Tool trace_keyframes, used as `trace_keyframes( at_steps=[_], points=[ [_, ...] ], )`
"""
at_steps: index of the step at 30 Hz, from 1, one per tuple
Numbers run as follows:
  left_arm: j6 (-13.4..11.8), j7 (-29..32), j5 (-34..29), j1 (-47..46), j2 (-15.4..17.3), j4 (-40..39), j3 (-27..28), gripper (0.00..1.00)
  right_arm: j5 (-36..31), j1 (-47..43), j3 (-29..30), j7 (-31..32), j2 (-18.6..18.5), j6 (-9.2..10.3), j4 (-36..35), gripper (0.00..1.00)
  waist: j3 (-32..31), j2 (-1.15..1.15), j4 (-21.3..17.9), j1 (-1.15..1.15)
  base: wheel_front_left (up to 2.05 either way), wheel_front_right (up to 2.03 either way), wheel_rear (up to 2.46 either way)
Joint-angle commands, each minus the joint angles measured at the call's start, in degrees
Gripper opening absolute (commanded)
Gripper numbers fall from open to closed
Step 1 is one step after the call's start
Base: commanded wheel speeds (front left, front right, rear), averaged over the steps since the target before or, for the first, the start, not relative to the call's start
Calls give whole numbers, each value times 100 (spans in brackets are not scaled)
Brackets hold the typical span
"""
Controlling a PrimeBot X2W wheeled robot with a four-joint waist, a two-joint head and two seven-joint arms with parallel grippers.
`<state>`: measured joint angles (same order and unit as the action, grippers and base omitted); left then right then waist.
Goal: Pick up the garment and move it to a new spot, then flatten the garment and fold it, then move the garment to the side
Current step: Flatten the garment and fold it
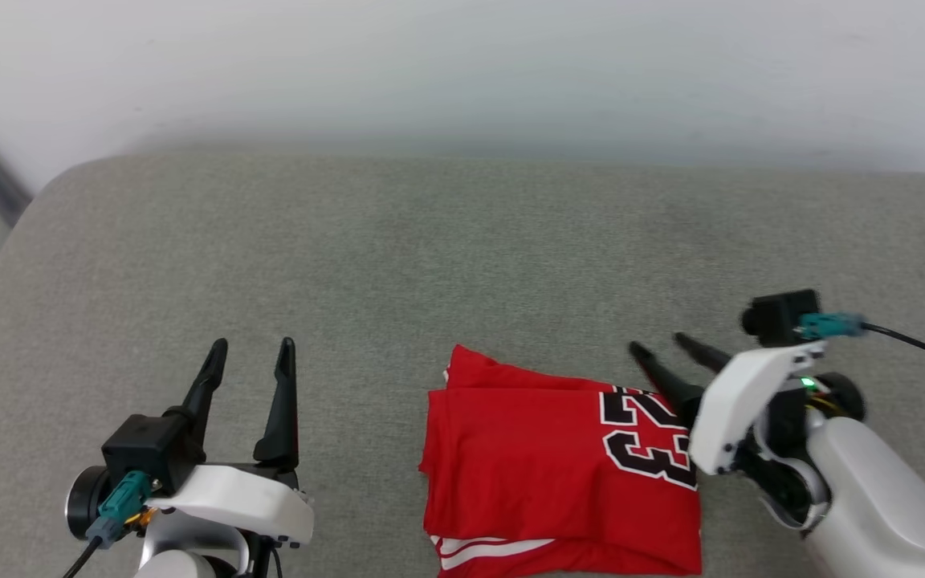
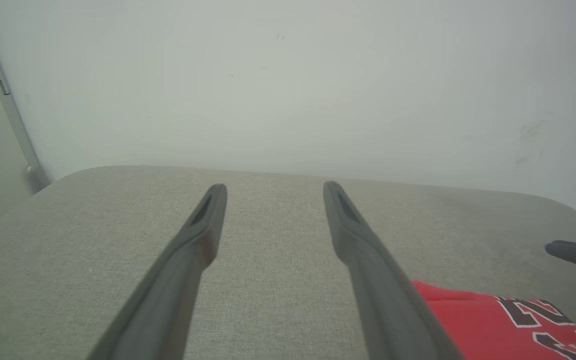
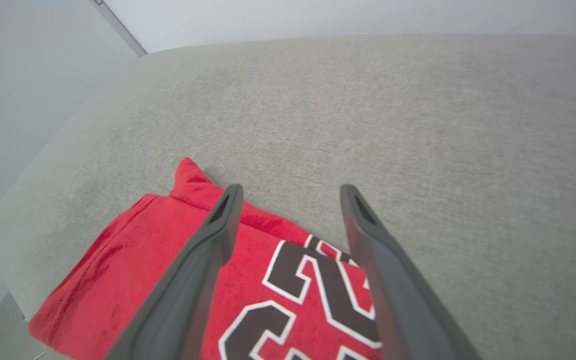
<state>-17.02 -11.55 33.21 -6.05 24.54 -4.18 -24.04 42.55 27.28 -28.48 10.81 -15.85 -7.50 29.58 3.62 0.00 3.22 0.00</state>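
Noted garment (image 1: 559,466) folded; left gripper (image 1: 254,345) and right gripper (image 1: 659,343) spread, empty. Probably sideways move next: pinch all layers, drag low.

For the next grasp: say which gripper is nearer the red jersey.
Right. The right gripper hangs over the bright red fabric jersey at its number; the left gripper sits apart on the other side.

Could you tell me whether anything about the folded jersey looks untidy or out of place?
Only slightly: the bright red folded jersey on the grey fabric surface is not squared up. A red corner pokes past its far edge, and striped trim peeks out at the near edge. No damage shows.
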Motion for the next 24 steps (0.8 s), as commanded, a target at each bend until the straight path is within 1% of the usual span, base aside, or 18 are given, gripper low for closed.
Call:
trace_keyframes(
  at_steps=[1, 4, 7, 10, 12, 14, 18, 21, 24],
  points=[
    [-29, -36, 26, 66, 14, 11, 23, 100, -152, -132, 131, -109, -55, 1, 34, 100, -47, 0, -95, 0, 0, 0, 0],
    [-54, -52, 61, 121, 38, 47, 73, 100, -748, -316, 736, -544, -162, 1, -27, 100, -100, 0, -200, 0, 0, 0, 0],
    [-78, -76, 74, 190, 69, 72, 117, 100, -1304, -603, 1439, -1048, -136, 2, -303, 100, -159, 0, -302, 0, 0, 0, 0],
    [-107, -88, 102, 267, 90, 100, 147, 100, -1806, -957, 2053, -1397, 24, 1, -784, 100, -223, 0, -378, 0, 0, 0, 0],
    [-114, -110, 120, 310, 107, 129, 171, 100, -2070, -1230, 2398, -1493, 189, 1, -1215, 100, -266, 0, -405, 0, 0, 0, 0],
    [-89, -133, 132, 364, 108, 190, 172, 100, -2309, -1520, 2617, -1481, 364, 2, -1669, 100, -329, 0, -420, 0, 0, 0, 0],
    [-74, -143, 152, 433, 112, 268, 157, 100, -2638, -2145, 2876, -1222, 680, 2, -2538, 100, -427, 0, -419, 0, 0, 0, 0],
    [-125, -121, 124, 503, 115, 275, 121, 100, -2806, -2561, 2925, -976, 868, 2, -3102, 100, -453, 0, -432, 0, 0, 0, 0],
    [-96, -115, 143, 538, 132, 314, 108, 100, -2898, -2795, 2936, -777, 969, 2, -3494, 100, -442, 0, -458, 0, 0, 0, 0]
  ],
)
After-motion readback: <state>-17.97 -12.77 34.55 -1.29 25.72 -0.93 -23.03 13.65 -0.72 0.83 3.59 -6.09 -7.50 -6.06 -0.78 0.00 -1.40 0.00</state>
